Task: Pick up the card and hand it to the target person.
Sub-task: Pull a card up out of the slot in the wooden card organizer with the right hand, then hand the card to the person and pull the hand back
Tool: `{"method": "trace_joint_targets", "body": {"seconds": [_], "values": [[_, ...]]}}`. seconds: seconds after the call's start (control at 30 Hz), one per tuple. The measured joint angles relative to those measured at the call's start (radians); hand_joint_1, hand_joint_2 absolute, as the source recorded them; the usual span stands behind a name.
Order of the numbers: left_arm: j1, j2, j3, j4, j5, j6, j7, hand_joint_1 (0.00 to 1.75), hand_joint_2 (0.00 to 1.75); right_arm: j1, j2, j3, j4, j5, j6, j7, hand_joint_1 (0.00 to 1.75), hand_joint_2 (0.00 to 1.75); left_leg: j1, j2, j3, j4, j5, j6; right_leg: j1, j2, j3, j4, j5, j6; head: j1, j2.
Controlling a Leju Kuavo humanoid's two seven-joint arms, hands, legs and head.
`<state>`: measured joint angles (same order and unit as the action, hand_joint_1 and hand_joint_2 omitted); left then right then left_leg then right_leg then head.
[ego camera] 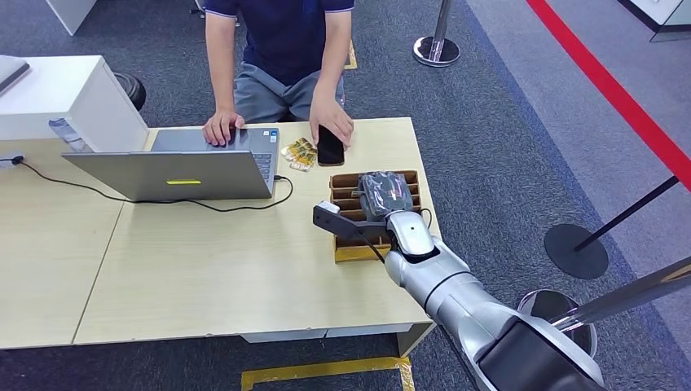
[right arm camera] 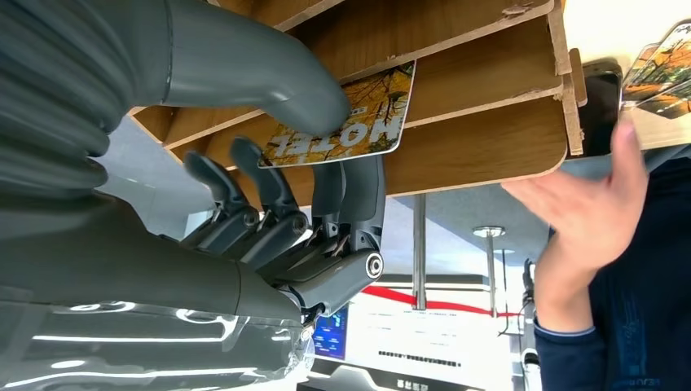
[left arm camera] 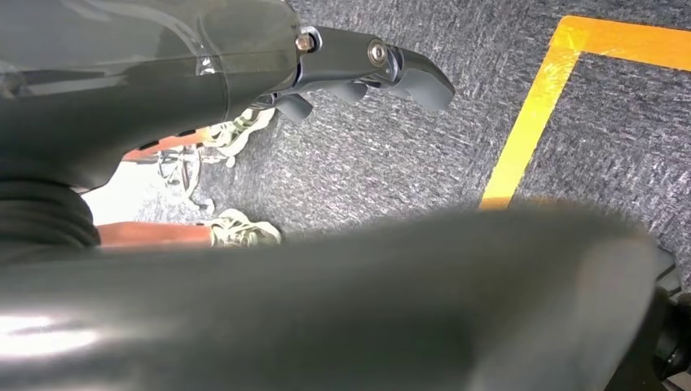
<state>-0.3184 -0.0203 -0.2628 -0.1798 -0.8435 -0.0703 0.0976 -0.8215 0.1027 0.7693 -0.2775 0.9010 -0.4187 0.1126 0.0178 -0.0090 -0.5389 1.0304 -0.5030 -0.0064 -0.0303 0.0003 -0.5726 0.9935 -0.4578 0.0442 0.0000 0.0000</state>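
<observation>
- Reaching over the slotted wooden card holder (ego camera: 375, 213) at the table's (ego camera: 204, 277) right edge, our right hand (ego camera: 383, 195) sits on top of it, and the hotel card (right arm camera: 346, 122) lies right at the fingers, standing in one of the slots.
- In the right wrist view we see the thumb (right arm camera: 269, 77) pressed on the card's printed face and the darker fingers (right arm camera: 342, 191) curled in behind it, so we judge the card pinched between them, though it is not yet out of the slot.
- Its long axis runs along the slot, across the holder's width; the flat face points toward the thumb, and the free edge sticks out of the slot toward the hand.
- We judge the coming move to be a pull straight along the card's plane, out of the slot, then a carry forward over the holder.
- The seated person (ego camera: 281, 41) is across the table, beyond the holder, one hand on a black phone (ego camera: 330, 145) and the other on the laptop (ego camera: 195, 167).
- Our left hand (left arm camera: 358, 69) hangs low over the carpet with fingers curled in, holding nothing; the right is plainly the nearer one.
</observation>
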Motion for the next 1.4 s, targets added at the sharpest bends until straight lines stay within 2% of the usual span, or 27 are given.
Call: {"method": "trace_joint_targets", "body": {"seconds": [0.03,0.17,0.23,0.3,0.33,0.43,0.63,0.73,0.83,0.93,1.2,1.4], "values": [[-0.002,0.000,-0.003,0.000,-0.003,-0.001,-0.002,0.00,1.75,-0.001,0.000,-0.006,-0.002,-0.006,-0.007,-0.004,1.75,1.75,0.000,0.000,0.000,0.000,0.000,0.000,0.000,0.000,0.000,0.000,0.000,0.000,0.000,0.000],[-0.003,0.000,0.007,-0.003,0.004,0.043,-0.006,0.00,1.75,-0.006,-0.001,-0.060,-0.019,-0.060,-0.064,-0.036,1.75,1.75,0.000,0.000,0.000,0.000,0.000,0.000,0.000,0.000,0.000,-0.001,0.000,-0.001,0.000,0.000],[-0.001,-0.001,0.011,-0.002,0.007,0.060,-0.011,0.00,1.75,-0.012,-0.017,-0.093,-0.045,-0.102,-0.095,-0.083,1.75,1.75,0.000,0.000,0.000,0.000,0.000,0.000,0.001,0.000,0.001,-0.001,0.000,-0.001,0.000,0.000],[0.003,0.000,0.020,-0.002,0.016,0.068,-0.011,0.00,1.75,-0.034,-0.037,-0.128,-0.113,-0.152,-0.103,-0.114,1.75,1.75,0.000,0.000,0.000,0.000,0.000,0.000,0.000,0.000,0.000,0.000,0.000,0.000,0.000,0.000],[0.006,0.002,0.024,-0.001,0.020,0.070,-0.008,0.00,1.75,-0.054,-0.038,-0.134,-0.157,-0.166,-0.087,-0.100,1.75,1.75,0.000,-0.001,-0.001,0.000,0.000,0.000,0.000,-0.001,0.000,0.000,0.000,0.000,0.000,0.000],[0.010,0.012,0.037,0.001,0.031,0.070,0.003,0.00,1.75,-0.101,-0.015,-0.138,-0.277,-0.197,-0.074,-0.060,1.75,1.75,0.000,-0.001,-0.001,0.001,0.000,0.000,0.000,-0.001,0.000,0.001,0.000,0.000,0.000,0.000],[0.019,0.021,0.055,0.003,0.046,0.070,0.017,0.00,1.75,-0.164,0.015,-0.166,-0.295,-0.303,-0.170,-0.229,1.75,1.75,0.000,-0.001,0.000,0.000,0.000,0.000,0.000,-0.001,0.000,0.000,0.000,0.000,0.000,0.000],[0.021,0.020,0.067,0.003,0.055,0.073,0.018,0.00,1.75,-0.156,0.013,-0.163,-0.377,-0.344,-0.175,-0.261,1.75,1.75,0.000,-0.001,0.000,0.000,0.000,0.000,0.000,-0.001,0.000,0.000,0.000,-0.001,0.000,0.000],[0.018,0.020,0.070,0.003,0.057,0.071,0.015,0.00,1.75,-0.145,0.011,-0.148,-0.452,-0.360,-0.158,-0.243,1.75,1.75,0.000,0.000,0.000,0.000,0.000,0.000,0.001,-0.001,0.001,-0.001,0.000,-0.001,0.000,0.000],[0.013,0.021,0.068,0.003,0.054,0.062,0.014,0.00,1.75,-0.144,0.018,-0.138,-0.434,-0.364,-0.149,-0.242,1.75,1.75,0.001,0.000,0.000,0.000,0.000,0.001,0.001,-0.001,0.001,-0.001,0.001,-0.001,0.000,0.000],[0.007,0.021,0.066,0.005,0.046,0.043,0.017,0.00,1.75,-0.154,0.053,-0.124,-0.273,-0.391,-0.136,-0.282,1.75,1.75,0.000,-0.001,0.000,0.000,0.000,0.000,0.000,-0.001,0.001,0.000,0.000,-0.001,0.000,0.000],[0.008,0.021,0.065,0.005,0.044,0.039,0.018,0.00,1.75,-0.157,0.063,-0.110,-0.228,-0.384,-0.130,-0.278,1.75,1.75,0.000,-0.002,-0.001,0.001,0.000,0.000,0.000,-0.001,-0.001,0.001,-0.001,0.001,0.000,0.000]]}}
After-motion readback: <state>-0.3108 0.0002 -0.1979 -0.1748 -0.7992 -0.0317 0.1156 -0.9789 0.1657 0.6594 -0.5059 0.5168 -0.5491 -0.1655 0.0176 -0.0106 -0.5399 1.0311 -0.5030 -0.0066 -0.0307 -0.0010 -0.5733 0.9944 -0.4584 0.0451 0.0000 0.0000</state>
